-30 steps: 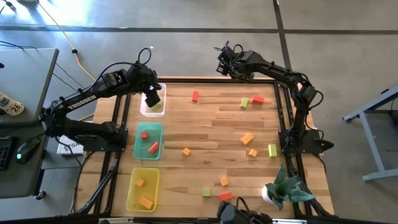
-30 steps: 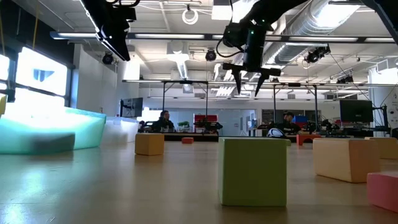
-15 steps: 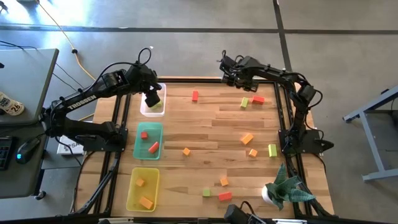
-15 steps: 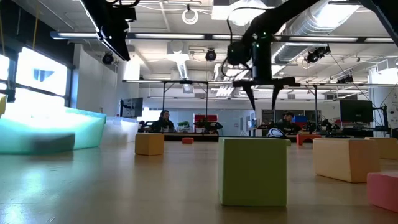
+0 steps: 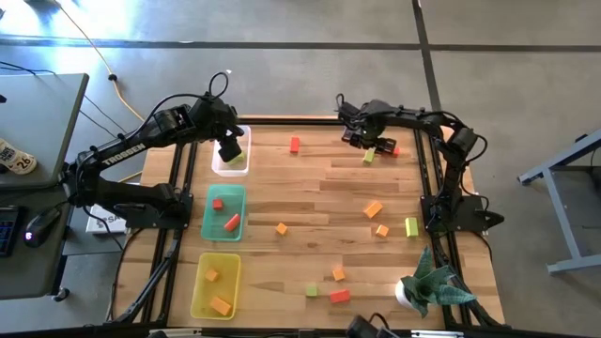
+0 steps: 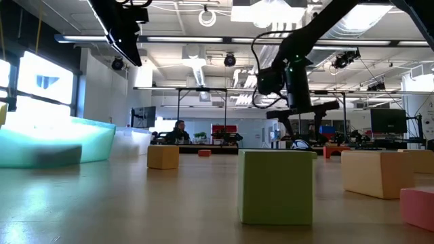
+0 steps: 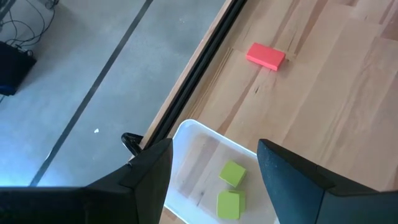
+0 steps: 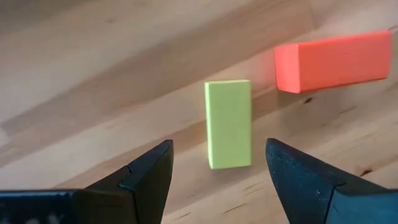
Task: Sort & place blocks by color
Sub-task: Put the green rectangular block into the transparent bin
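Blocks lie scattered on the surface (image 5: pixel 310 202); right claw (image 8: pixel 214 171) hovers wide open, empty, over a yellow-green bar (image 8: pixel 228 123) beside a red bar (image 8: pixel 333 61). Left claw (image 7: pixel 214 171) gapes above the clear tray (image 7: pixel 189 163).

Yellow-green bar (image 8: pixel 228 124), red bar (image 8: pixel 334 60), pale wood table (image 8: pixel 93 74).

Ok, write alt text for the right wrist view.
The right gripper, fingers open, hovers over a yellow-green bar block lying on the wooden table. A red bar block lies just beyond it, apart.
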`<state>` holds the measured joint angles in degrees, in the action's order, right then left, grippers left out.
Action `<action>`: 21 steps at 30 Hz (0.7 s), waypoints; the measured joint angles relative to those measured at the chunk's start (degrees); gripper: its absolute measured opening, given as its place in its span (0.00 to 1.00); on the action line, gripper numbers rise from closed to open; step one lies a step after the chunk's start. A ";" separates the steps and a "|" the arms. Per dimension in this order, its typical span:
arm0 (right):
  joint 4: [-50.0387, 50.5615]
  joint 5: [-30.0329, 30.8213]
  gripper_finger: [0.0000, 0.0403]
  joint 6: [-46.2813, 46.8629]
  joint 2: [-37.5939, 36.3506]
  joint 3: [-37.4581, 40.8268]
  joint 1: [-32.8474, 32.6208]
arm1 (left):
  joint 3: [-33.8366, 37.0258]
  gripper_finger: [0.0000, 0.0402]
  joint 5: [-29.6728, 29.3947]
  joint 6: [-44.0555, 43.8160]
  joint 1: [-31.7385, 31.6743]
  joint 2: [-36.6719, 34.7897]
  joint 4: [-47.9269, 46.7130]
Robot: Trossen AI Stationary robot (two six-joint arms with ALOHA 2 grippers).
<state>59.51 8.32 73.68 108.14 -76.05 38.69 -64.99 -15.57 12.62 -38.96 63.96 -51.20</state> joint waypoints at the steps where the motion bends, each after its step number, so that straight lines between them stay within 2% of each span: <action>1: -0.40 -0.01 0.60 0.15 0.00 0.79 -0.02 | 0.00 0.55 0.00 0.00 0.00 0.00 0.00; 14: -10.77 -1.14 0.58 3.78 -0.19 9.78 0.23 | 0.00 0.55 0.00 -0.03 0.00 0.00 0.00; 17: -11.46 -1.45 0.51 3.52 -0.35 10.50 0.38 | 0.00 0.55 0.00 -0.28 0.00 0.00 0.02; 21: -12.78 -1.54 0.33 1.68 -0.28 10.71 0.36 | 0.00 0.55 0.00 -0.39 0.00 0.00 0.00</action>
<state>46.72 6.78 75.37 107.85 -65.34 39.05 -64.99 -15.57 12.23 -38.96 63.96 -51.20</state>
